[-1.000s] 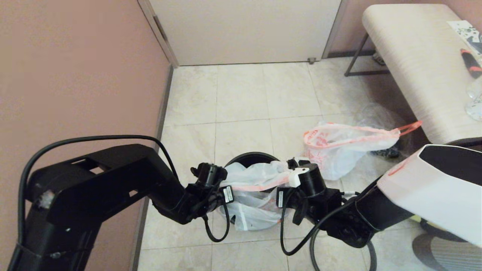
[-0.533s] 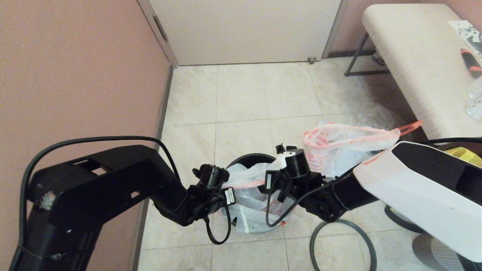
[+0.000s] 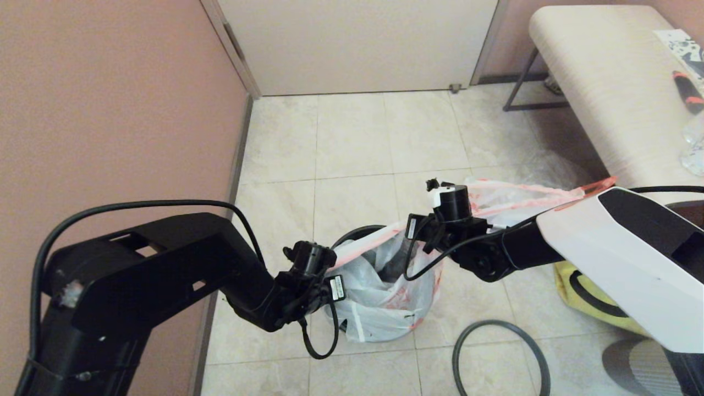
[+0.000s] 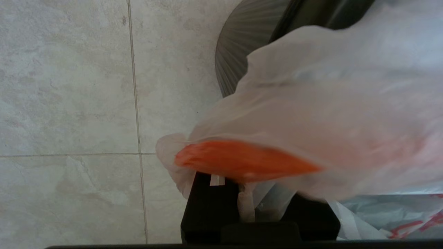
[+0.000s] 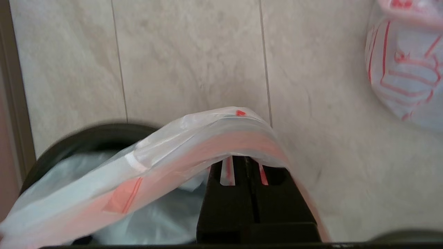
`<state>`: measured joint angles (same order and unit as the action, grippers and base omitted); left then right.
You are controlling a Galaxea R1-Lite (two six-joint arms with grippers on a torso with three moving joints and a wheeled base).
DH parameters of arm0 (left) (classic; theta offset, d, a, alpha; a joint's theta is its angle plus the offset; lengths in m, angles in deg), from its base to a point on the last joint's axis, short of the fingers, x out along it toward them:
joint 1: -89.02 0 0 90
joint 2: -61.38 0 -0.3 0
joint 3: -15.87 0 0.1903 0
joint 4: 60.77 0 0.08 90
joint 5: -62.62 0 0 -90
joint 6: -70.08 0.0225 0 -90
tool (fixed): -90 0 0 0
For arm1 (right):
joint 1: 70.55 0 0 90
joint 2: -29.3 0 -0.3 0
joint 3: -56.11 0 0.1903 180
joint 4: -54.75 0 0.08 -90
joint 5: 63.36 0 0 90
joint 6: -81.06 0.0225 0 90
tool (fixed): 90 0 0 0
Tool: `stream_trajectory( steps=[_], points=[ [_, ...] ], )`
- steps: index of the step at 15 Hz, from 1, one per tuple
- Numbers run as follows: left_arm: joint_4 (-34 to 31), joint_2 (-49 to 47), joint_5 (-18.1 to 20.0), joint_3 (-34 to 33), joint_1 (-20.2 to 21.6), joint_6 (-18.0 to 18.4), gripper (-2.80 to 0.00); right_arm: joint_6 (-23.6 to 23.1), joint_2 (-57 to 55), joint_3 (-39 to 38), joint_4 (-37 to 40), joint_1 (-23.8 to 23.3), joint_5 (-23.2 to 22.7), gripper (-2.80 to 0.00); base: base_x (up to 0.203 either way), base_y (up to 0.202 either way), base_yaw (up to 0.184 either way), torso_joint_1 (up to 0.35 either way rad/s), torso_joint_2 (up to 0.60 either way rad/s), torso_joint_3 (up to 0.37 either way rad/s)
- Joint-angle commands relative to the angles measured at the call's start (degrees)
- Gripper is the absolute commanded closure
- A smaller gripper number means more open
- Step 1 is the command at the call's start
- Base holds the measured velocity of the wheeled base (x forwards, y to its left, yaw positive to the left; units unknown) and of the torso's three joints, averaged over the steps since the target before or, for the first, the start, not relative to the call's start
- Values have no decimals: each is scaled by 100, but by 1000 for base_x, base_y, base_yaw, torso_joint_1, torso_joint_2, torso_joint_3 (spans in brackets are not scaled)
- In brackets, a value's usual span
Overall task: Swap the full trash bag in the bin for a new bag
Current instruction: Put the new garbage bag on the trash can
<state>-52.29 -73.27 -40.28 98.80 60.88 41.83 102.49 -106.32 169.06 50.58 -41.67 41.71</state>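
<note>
The black bin (image 3: 356,234) stands on the floor tiles with the new bag (image 3: 385,300) hanging in it and spilling over its near side. My left gripper (image 3: 329,265) is at the bin's near-left rim, shut on the bag's orange hem (image 4: 242,160). My right gripper (image 3: 421,242) is at the far-right rim, shut on the same hem (image 5: 221,141), which runs taut between the two and holds the bag's mouth open. The bin's ribbed wall (image 4: 242,41) and rim (image 5: 86,136) show in the wrist views. The dark grey hoop (image 3: 500,355) lies on the floor at the right front.
The bulging full bag (image 3: 509,201) sits behind my right arm, its side (image 5: 405,69) close to that gripper. A yellow bag (image 3: 583,297) lies on the floor under my right arm. A padded bench (image 3: 605,88) stands at the right, a pink wall (image 3: 110,110) at the left.
My right gripper has moved away from me and to the right with the hem, stretching the bag's mouth open over the bin. The left gripper has hardly moved.
</note>
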Motion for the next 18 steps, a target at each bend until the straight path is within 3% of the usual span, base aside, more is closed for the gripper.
stream_trajectory(
  steps=[1, 5, 12, 15, 18],
  points=[
    [18, -24, -11, -28, -24, -14, 0, -2, -309, 352, -9, -128, -68, 0, 0, 0, 0, 0, 0, 0],
    [406, 8, 127, -251, -104, 133, 0, -170, -734, 928, 326, -224, -207, 0, 0, 0, 0, 0, 0, 0],
    [771, 17, 244, -451, -140, 307, 0, -220, -511, 837, 1005, -176, -846, 0, 0, 0, 0, 0, 0, 0],
    [823, 17, 243, -432, -126, 304, 0, -224, 26, 347, 1060, -134, -860, 0, 0, 0, 0, 0, 0, 0],
    [831, 17, 209, -331, -19, 258, 0, -224, 649, -518, 1607, -57, -769, 0, 0, 0, 0, 0, 0, 0]
  ],
)
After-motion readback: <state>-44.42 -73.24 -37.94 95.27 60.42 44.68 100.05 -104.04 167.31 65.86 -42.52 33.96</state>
